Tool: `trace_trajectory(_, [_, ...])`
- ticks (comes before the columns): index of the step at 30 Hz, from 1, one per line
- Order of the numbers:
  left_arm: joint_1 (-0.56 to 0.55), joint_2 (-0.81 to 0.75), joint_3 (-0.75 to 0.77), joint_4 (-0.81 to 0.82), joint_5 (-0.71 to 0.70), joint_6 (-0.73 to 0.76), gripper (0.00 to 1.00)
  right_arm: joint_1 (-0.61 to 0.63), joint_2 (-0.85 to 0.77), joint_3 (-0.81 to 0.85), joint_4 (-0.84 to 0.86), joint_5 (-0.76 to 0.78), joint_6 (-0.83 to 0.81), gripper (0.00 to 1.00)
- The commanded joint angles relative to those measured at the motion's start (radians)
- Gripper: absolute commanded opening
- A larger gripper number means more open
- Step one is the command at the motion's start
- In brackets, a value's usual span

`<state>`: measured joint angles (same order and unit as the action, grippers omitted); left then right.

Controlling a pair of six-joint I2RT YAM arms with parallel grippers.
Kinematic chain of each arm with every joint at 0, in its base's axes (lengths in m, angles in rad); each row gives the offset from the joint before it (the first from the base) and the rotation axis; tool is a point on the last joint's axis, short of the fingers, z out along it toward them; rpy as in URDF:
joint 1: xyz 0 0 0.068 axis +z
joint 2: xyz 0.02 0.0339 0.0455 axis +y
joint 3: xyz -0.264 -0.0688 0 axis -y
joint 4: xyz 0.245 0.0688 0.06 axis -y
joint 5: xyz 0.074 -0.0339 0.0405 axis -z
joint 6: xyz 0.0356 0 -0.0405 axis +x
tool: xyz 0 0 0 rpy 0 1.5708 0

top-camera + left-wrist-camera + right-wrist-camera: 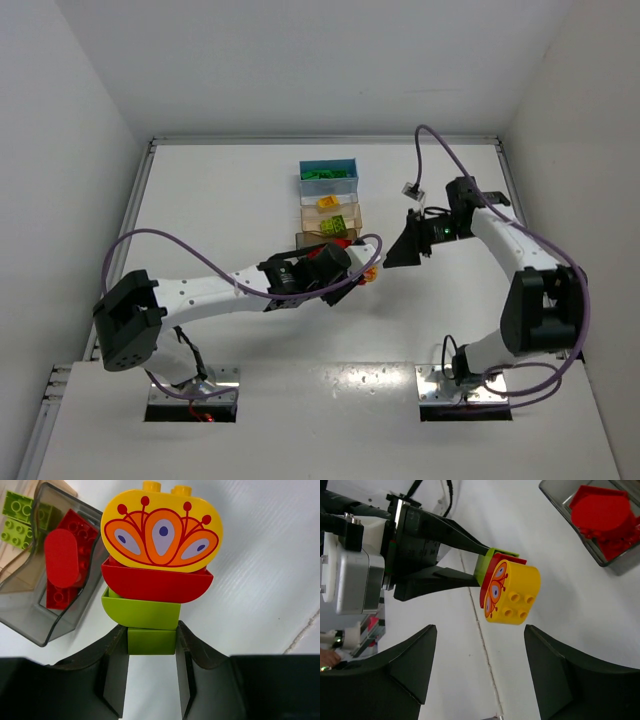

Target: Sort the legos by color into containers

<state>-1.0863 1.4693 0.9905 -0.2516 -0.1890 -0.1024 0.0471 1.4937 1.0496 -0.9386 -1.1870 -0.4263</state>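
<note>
Your left gripper [151, 642] is clamped on the green end of the clump [157, 565], holding it over the middle of the table [200, 200], right beside the grey bin [42, 625]. The clump's long axis points at your right gripper [479, 650], jaws spread wide and not touching, yellow end first. It's green, green, red, then a yellow cap with an orange petal print.

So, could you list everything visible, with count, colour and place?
blue bin: one, blue, far end
pale orange bin: one, tan, middle
grey bin: one, smoky, near end
green bricks: several, green, blue bin
yellow brick: one, yellow, pale orange bin
lime bricks: several, lime, pale orange bin
red bricks: several, red, grey bin
clump: one, green-red-yellow, beside grey bin
table: one, white, underneath
left gripper: one, black, shut on clump
right gripper: one, black, open, facing clump
</note>
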Motion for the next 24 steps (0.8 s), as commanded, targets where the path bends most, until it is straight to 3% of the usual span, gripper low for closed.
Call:
trace_trajectory(1, [-0.011,-0.027,0.036,0.058,-0.033,0.035,0.12,-0.006,0.065,0.069,-0.205,-0.122,-0.216,0.71])
trace_trajectory(4, [-0.011,-0.027,0.036,0.058,-0.033,0.035,0.12,0.007,0.114,0.078,-0.262,-0.111,-0.296,0.71])
trace_trajectory(12, [-0.011,-0.037,0.054,0.058,-0.014,0.026,0.12,-0.003,0.148,0.058,-0.235,-0.092,-0.305,0.71])
trace_trajectory(24, [-0.020,-0.046,0.083,0.077,0.005,0.026,0.12,0.007,0.247,0.164,-0.226,-0.092,-0.305,0.75])
